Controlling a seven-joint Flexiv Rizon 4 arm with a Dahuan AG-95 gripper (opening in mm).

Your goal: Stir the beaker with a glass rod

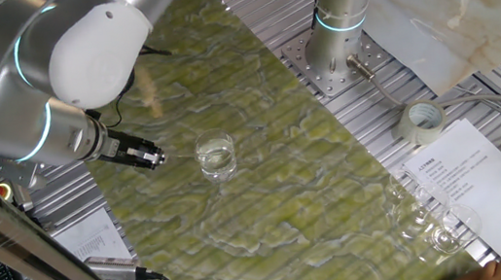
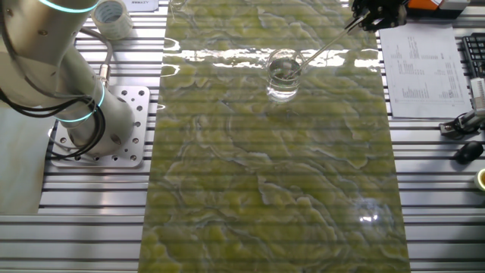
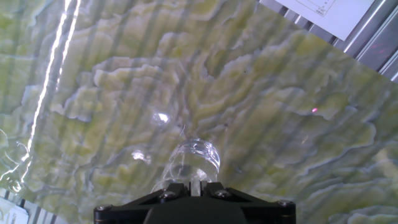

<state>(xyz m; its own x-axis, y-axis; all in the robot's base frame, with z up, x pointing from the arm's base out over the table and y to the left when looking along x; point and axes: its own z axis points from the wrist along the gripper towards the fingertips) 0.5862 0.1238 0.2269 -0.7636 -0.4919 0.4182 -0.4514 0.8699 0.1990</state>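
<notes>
Fingers [image 2: 362,18] pinch the thin clear glass rod [image 2: 322,45], slanting into the round beaker [image 2: 283,74].

1. You have the beaker [image 1: 216,156] standing upright on the mat [image 1: 273,156] that covers the middle of the bench [image 1: 380,82].
2. The glass rod [image 2: 322,48] slants from the claw [image 2: 362,20] down into the beaker's mouth.
3. In the one fixed view, the claw sits left of the beaker, apart from it.
4. The tape roll [image 1: 422,122] lies right of the mat, beside the paper sheet [image 1: 473,182].
5. The arm's base [image 1: 342,53] stands behind the tape roll.
6. A cluster of glass vessels [image 1: 429,223] rests at the sheet's near-left edge.
</notes>
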